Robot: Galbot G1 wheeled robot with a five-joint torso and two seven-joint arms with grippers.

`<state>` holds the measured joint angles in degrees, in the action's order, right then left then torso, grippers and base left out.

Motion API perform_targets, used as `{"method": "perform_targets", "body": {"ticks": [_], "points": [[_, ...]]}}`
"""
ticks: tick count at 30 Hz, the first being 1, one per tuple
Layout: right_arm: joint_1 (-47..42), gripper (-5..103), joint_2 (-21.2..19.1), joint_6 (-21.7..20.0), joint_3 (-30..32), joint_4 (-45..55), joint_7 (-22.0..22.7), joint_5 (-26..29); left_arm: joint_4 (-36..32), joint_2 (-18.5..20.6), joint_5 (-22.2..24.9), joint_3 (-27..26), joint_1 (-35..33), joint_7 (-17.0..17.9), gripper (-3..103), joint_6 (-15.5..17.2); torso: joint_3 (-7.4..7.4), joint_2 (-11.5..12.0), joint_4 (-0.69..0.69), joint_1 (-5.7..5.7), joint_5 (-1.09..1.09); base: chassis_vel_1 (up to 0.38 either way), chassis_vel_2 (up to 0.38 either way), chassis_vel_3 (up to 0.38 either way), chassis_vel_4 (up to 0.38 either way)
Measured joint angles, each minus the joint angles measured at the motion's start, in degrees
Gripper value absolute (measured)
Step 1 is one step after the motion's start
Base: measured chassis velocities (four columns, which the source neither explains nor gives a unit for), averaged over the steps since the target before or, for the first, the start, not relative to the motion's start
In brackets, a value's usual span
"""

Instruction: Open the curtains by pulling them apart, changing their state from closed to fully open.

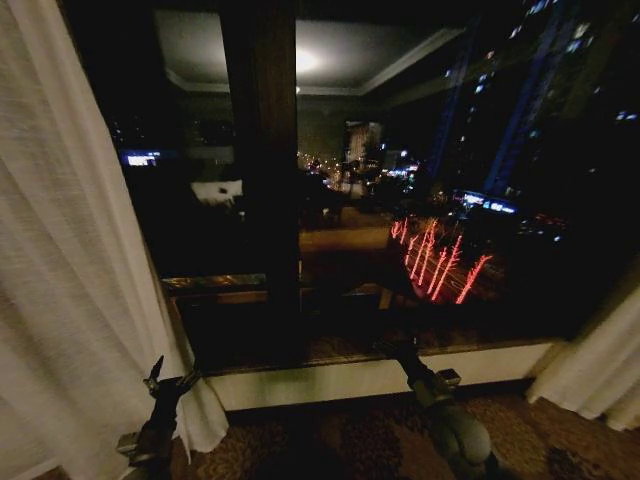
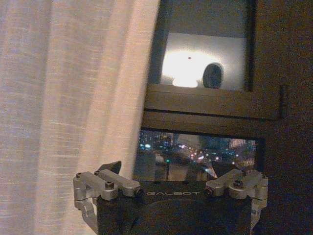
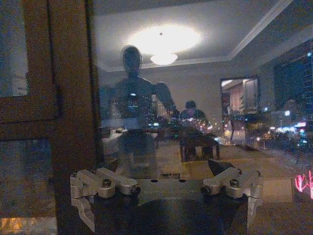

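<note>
A: Curtain status?
B: Left curtain panel (image 1: pixel 70 250) bunched at frame left, right curtain panel (image 1: pixel 600 370) gathered lower right. Dark window (image 1: pixel 400 200) exposed between them, wooden mullion (image 1: pixel 262 150) left of centre.
A: Pincers?
B: Left pincer (image 1: pixel 165 378) bottom left, beside the left panel's edge, released, holding nothing. Right pincer (image 1: pixel 400 350) bottom centre-right near the white sill (image 1: pixel 340 378), also released. Patterned carpet (image 1: pixel 350 440) below.

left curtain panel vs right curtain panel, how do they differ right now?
The left curtain panel fills a wide strip of the head view, from top to floor; the right curtain panel shows as a small bunch low at the window's corner. The left gripper sits beside the left panel; the right gripper is well apart from the right one. Both are sheer cream-white.
</note>
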<state>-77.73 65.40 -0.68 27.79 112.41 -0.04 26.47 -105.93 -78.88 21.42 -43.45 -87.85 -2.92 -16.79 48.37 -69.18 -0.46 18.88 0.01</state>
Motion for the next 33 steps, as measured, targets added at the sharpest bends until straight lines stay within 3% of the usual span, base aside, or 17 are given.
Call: {"method": "perform_targets", "body": {"ticks": [22,33], "points": [[0.0,100,0.0,0.0,0.0,0.0,0.0,0.0,0.0,0.0,0.0,0.0,0.0,0.0,100,0.0,0.00,0.0,0.00,0.00,-0.03,0.040,0.035,-0.035,-0.035],[0.0,100,0.0,0.0,0.0,0.0,0.0,0.0,0.0,0.0,0.0,0.0,0.0,0.0,100,0.0,0.00,0.0,0.00,0.00,-0.01,0.137,0.143,-0.141,-0.147]]}}
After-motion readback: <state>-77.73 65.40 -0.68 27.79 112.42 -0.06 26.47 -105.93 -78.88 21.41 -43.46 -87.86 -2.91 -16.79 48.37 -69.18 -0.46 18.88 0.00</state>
